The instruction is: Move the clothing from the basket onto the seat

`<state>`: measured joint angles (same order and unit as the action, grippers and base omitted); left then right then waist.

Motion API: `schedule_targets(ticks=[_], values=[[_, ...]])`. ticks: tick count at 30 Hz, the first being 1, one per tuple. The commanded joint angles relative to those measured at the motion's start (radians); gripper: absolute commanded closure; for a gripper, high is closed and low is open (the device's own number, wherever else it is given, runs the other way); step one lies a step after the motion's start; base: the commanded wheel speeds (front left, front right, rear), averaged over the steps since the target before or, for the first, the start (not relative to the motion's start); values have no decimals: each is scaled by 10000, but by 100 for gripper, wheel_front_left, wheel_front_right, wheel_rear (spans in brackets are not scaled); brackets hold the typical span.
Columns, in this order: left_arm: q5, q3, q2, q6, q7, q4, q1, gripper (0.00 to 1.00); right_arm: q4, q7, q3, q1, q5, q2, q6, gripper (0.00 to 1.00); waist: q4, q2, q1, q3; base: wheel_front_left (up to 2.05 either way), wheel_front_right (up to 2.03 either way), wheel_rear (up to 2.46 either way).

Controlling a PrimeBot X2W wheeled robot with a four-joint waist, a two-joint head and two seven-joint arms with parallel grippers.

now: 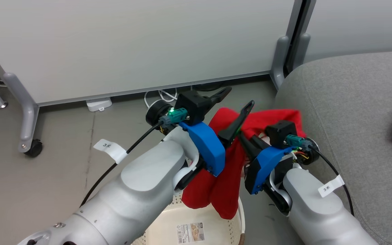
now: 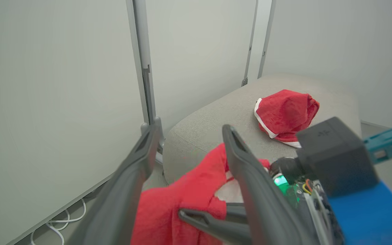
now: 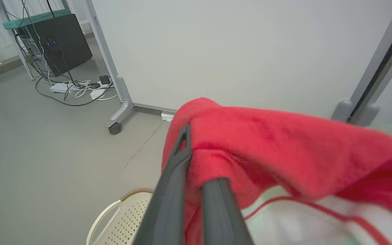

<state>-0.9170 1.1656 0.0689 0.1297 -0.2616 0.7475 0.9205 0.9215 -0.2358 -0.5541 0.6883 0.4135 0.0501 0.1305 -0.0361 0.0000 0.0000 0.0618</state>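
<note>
Head view: my right gripper (image 1: 247,143) pinches the red clothing (image 1: 226,183) above the basket (image 1: 168,221), beside the seat (image 1: 345,102).
My left gripper (image 1: 235,102) stands spread by the hanging fabric; a wheeled partition panel (image 1: 131,44) closes the grey floor (image 1: 63,170) behind. Left wrist view adds a second red garment (image 2: 284,112) lying on the seat; right wrist view, floor cables (image 3: 77,86).

Left pincer (image 2: 191,128) is shown with fingers (image 2: 136,166) spread wide — a red garment (image 2: 182,194) is seen between them; a second garment (image 2: 286,110) is seen lying on the grey seat (image 2: 216,119).
</note>
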Motion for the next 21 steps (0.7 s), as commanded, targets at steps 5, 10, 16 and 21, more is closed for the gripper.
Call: schedule_targets(ticks=[5,10,16,21], values=[[205,-543,373,-158,-47,-389,-447,0,93,-120,137,224,-98,4,5,100,42,0,0,37,0,0,0],[635,-1347,848,-413,-48,-1170,-1159,0,75,-157,198,210,-157,4,5,100,43,0,0,60,0,0,0],[1745,-2617,1625,-612,-47,-2722,-2472,0,-96,-196,216,216,-208,4,5,100,-61,0,0,126,0,0,0],[2786,-3898,2067,-761,-49,-3981,-3969,0,-206,-233,401,199,-382,4,5,100,-179,0,0,172,0,0,0]])
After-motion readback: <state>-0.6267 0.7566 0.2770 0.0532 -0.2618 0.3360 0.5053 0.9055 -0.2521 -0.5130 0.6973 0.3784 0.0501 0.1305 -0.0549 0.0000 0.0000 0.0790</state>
